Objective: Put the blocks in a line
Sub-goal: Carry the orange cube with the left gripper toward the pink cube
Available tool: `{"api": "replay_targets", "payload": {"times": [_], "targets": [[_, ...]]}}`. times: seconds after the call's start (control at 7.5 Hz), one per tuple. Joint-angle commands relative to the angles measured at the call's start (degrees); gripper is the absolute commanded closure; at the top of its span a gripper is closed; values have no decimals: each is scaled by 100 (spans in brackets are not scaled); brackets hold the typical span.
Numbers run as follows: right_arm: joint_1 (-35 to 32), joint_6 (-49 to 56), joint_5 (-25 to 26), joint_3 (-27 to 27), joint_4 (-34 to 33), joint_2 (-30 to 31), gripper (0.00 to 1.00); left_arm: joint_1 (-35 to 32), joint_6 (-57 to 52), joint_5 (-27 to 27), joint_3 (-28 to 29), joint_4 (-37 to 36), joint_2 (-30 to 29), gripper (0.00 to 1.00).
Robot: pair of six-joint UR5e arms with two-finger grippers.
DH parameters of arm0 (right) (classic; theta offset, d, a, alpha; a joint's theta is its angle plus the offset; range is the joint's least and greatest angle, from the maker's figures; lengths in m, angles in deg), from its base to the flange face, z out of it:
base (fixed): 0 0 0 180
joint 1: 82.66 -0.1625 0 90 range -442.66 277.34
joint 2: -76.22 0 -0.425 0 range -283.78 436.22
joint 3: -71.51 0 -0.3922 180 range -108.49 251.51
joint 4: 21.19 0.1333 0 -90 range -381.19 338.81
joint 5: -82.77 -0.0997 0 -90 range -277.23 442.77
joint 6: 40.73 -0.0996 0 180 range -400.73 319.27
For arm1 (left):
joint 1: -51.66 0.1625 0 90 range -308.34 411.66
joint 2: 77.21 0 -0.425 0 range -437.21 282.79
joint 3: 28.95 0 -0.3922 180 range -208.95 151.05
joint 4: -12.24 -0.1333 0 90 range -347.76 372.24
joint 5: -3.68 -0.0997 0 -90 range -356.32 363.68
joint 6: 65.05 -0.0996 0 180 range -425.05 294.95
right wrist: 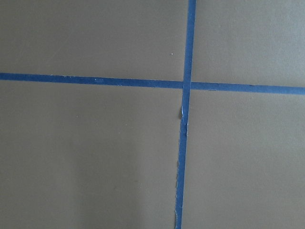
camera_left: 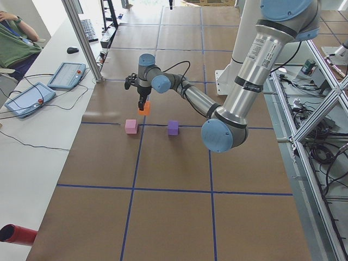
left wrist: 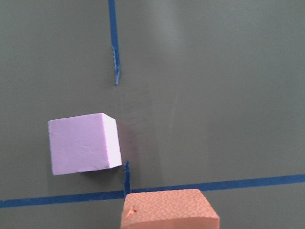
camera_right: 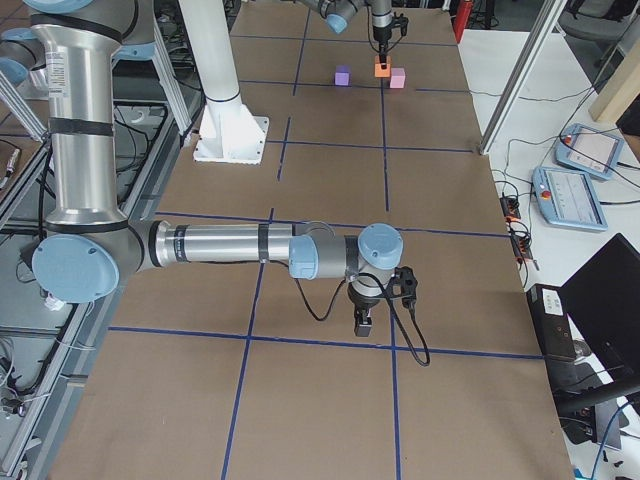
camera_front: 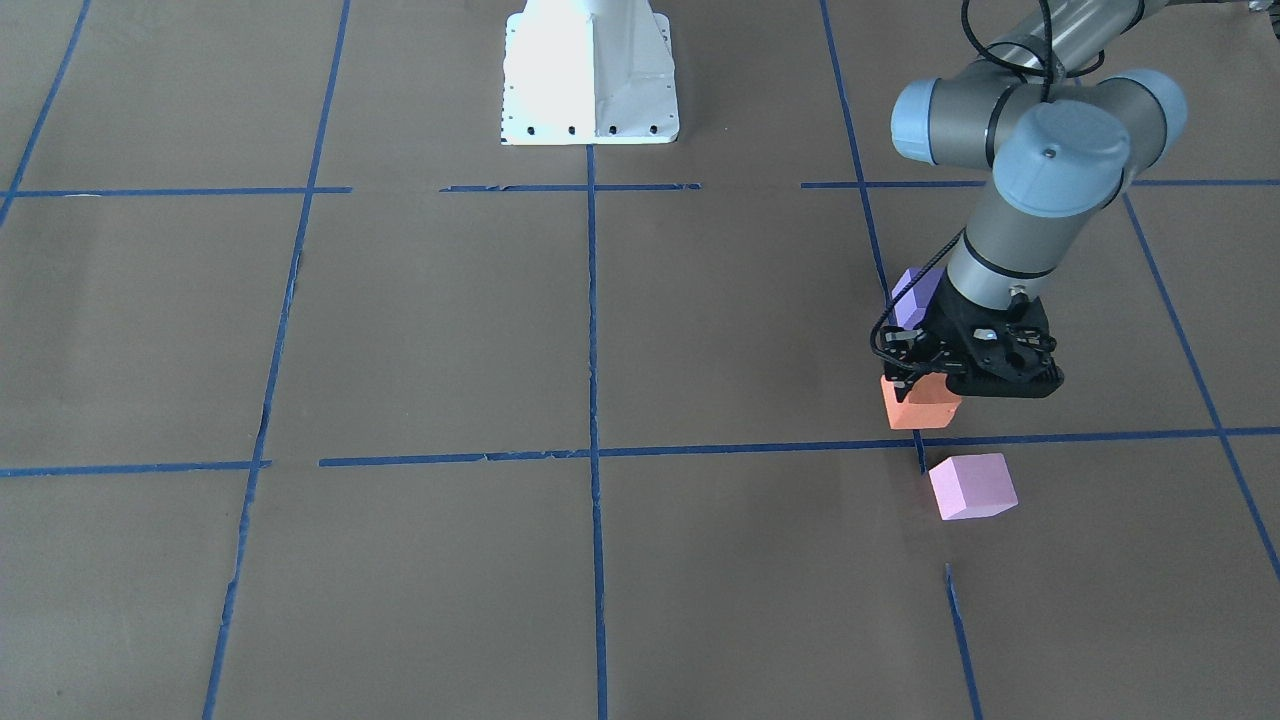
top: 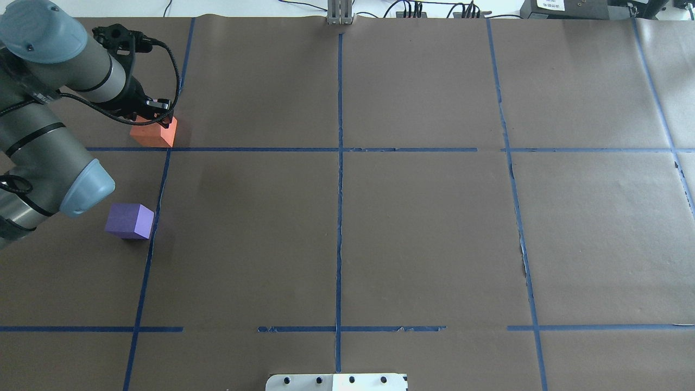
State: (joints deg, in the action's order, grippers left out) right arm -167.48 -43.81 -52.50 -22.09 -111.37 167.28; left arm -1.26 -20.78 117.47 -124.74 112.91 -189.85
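Left arm's fingers (camera_front: 915,380) look clamped on the orange block (camera_front: 918,402), right of centre in the front view and low over the desk (camera_front: 420,330), though I can't tell if it's touching down. The purple block (camera_front: 913,298) is just above it in that frame and the pink block (camera_front: 972,486) is below and a bit right, so I reckon orange only needs a small nudge to line up. Right arm's fingers (camera_right: 365,325) are well apart from all this, and I can't tell if they're open.

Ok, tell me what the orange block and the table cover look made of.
Orange block: likely foam, matte; its face looks grainy and pitted in the left wrist view. Table cover: apparently brown paper, matte, a thin sheet with faint creases.
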Motion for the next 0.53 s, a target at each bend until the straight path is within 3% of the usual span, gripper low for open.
{"api": "replay_targets", "payload": {"times": [0.0, 0.4], "targets": [[0, 0, 0, 0, -8, 0, 0, -52, -15, 30, 331, 881, 478, 100], [0, 0, 0, 0, 1, 0, 0, -43, 73, 379, 315, 902, 523, 100]]}}
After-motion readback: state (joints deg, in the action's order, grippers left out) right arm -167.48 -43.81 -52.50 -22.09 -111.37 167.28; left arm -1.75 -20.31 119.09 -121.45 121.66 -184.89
